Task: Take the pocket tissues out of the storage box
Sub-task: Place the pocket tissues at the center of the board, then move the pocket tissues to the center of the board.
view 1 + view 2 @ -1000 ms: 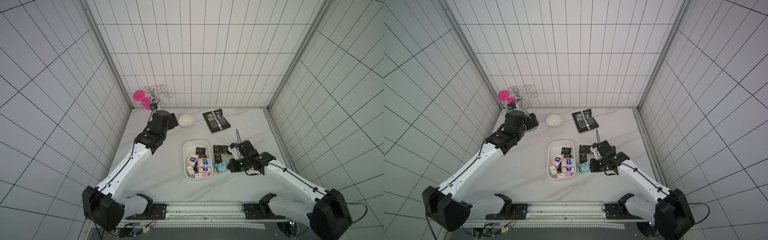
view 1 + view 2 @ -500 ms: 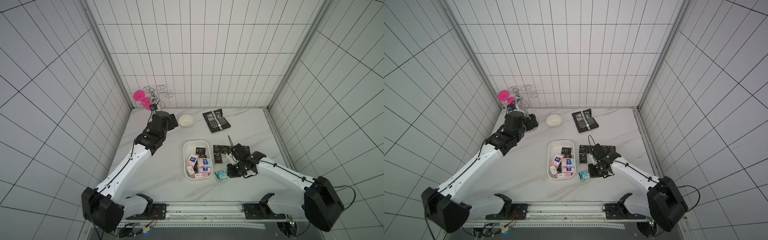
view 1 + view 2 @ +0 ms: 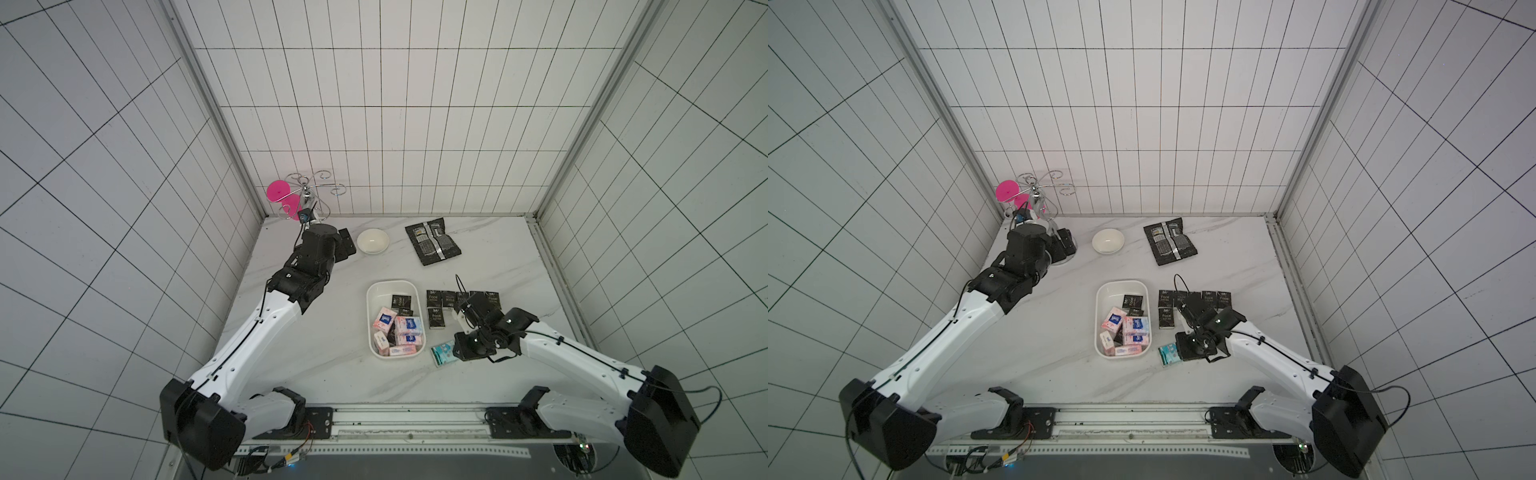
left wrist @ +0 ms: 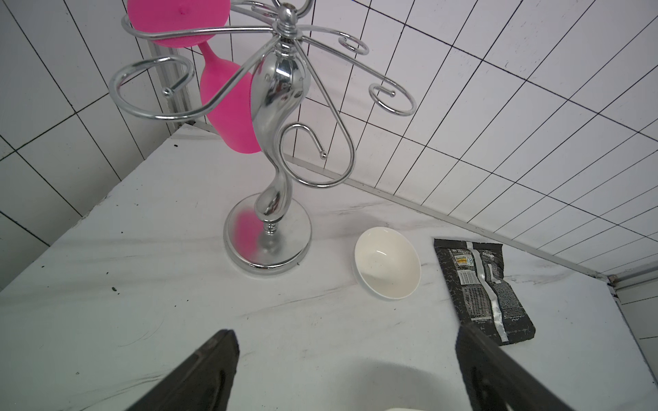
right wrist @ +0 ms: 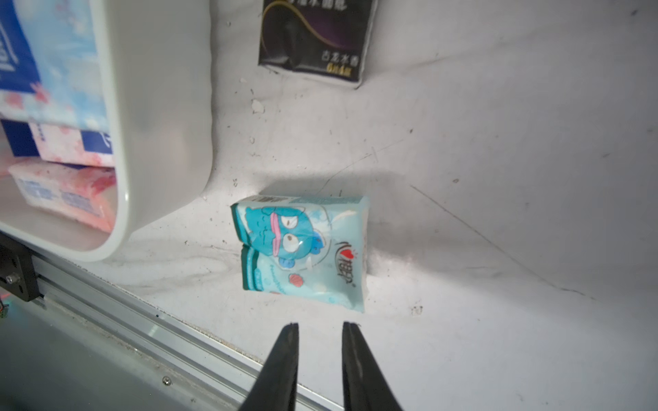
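The storage box [image 3: 368, 316] [image 3: 1097, 320] is a shallow white tray mid-table holding several pink-white [image 3: 409, 334] and black pocket tissues. Several black packets [image 3: 435, 322] [image 3: 1167, 320] lie in rows on the table to its right. A teal packet [image 3: 442, 352] [image 3: 1168, 354] [image 5: 302, 249] lies flat on the table off the box's near right corner [image 5: 117, 142]. My right gripper [image 3: 454, 351] [image 5: 319, 325] hovers just to the right of that packet, slightly open with nothing between its fingers. My left gripper [image 3: 348, 246] [image 4: 347, 334] stands wide open and holds nothing at the far left.
A small white bowl [image 3: 372, 241] [image 4: 388, 263] and a black foil pouch [image 3: 434, 241] [image 4: 484, 288] lie at the back. A chrome glass rack [image 4: 274, 199] with a pink glass [image 4: 228, 106] fills the back left corner. The metal front rail [image 5: 142, 320] runs close to the teal packet.
My right gripper carried the teal packet toward the table's front, set it down beside the box's near corner, then opened and let it go. The left arm stayed put.
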